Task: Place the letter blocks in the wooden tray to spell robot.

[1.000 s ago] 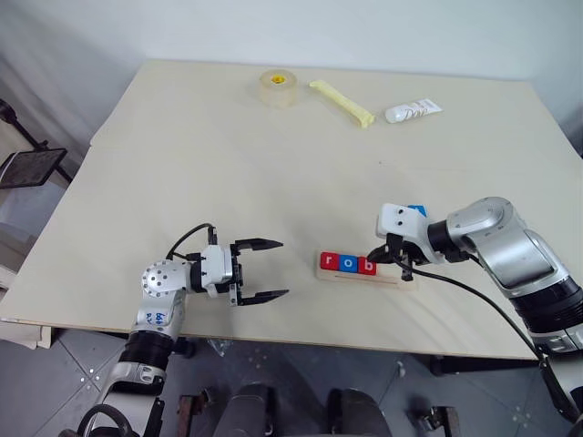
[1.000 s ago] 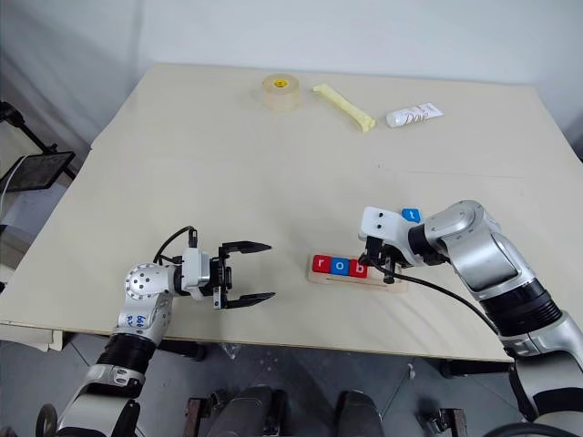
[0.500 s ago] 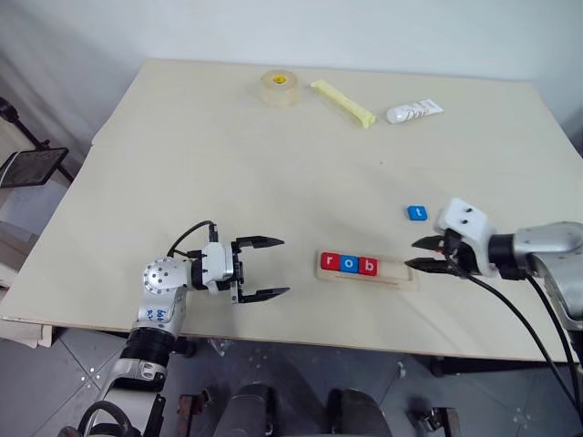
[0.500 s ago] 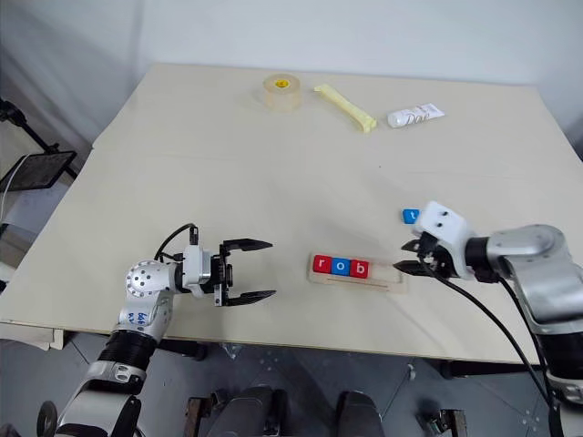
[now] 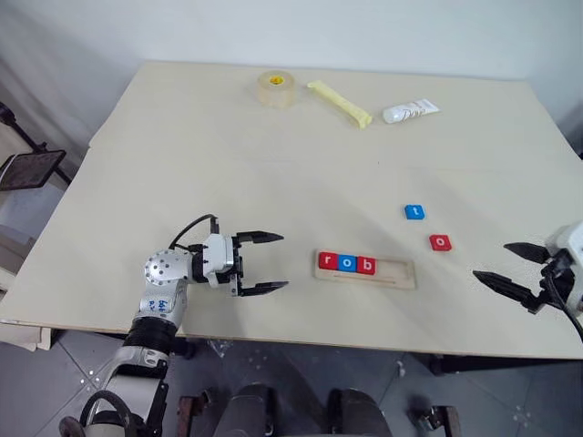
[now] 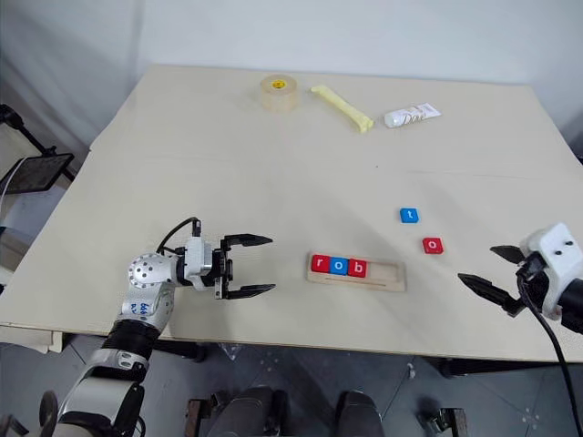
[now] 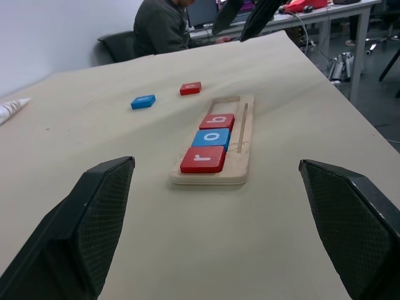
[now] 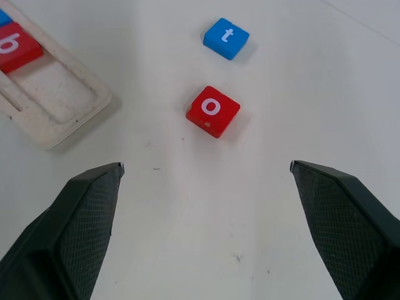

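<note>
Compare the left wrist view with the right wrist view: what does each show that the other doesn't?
Left wrist alone: the red r block, the blue o block, the tray's left end, a seated person. Right wrist alone: nothing further but bare table. Both: the red b block, the wooden tray with its vacant right end, the loose blue t block and red o block.

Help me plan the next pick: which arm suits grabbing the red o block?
Right: the right gripper is open beside the red o block; the left gripper sits beyond the wooden tray.
</note>
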Controlling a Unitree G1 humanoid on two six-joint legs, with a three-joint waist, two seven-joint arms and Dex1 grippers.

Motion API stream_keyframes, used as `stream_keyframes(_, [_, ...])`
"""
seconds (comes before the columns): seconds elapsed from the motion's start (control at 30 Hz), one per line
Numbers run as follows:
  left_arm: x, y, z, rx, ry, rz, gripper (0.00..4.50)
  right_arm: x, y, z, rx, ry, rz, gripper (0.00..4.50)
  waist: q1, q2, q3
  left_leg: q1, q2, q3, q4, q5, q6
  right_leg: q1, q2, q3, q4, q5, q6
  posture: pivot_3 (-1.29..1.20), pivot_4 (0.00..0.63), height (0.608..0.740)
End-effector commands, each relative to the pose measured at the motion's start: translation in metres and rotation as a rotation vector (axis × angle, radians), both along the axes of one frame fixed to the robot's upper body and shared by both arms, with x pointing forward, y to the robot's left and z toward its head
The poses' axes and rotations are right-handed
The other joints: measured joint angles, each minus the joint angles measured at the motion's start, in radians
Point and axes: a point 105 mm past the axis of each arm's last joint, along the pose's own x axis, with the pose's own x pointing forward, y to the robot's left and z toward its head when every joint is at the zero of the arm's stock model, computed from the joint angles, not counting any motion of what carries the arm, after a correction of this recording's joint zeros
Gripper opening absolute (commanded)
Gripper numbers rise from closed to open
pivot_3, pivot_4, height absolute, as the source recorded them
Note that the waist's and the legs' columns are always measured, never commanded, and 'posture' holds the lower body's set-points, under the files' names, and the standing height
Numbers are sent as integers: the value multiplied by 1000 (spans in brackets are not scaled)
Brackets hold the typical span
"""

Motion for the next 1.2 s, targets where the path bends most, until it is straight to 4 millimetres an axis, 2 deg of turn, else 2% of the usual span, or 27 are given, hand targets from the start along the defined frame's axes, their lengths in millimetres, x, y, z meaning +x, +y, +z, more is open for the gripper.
stream_keyframes(0.03, [1,2,5,1,-29,-7,4500,-10,-5,9,21,-61,4,4466,0,0,0,0,0,0,0,0,0,0,0,0,0,0,0,0,150,740])
stream_keyframes(0.5, [0,6,6,8,-36,-3,4500,-7,4,5,37,-40,15,4466,1,0,0,0,0,0,0,0,0,0,0,1,0,0,0,0,150,740])
stream_keyframes(0.7, [-3,7,5,4,-39,0,4500,1,16,3,61,-38,29,4466,0,0,0,0,0,0,0,0,0,0,0,1,0,0,0,0,150,740])
stream_keyframes(0.83, [-5,8,5,2,-40,7,4500,13,26,2,96,-52,12,4466,0,0,0,1,0,0,0,0,0,0,0,1,0,0,0,0,150,740])
stream_keyframes(0.93, [-7,9,4,0,-41,15,4500,31,33,-1,143,-92,-57,4466,-1,0,0,1,0,0,0,0,0,0,0,1,0,0,0,0,150,740])
stream_keyframes(1.2, [-12,10,2,-5,-38,27,4500,60,40,-22,224,-118,-241,4466,1,0,0,0,-1,-1,0,0,0,0,0,1,1,0,0,0,150,740])
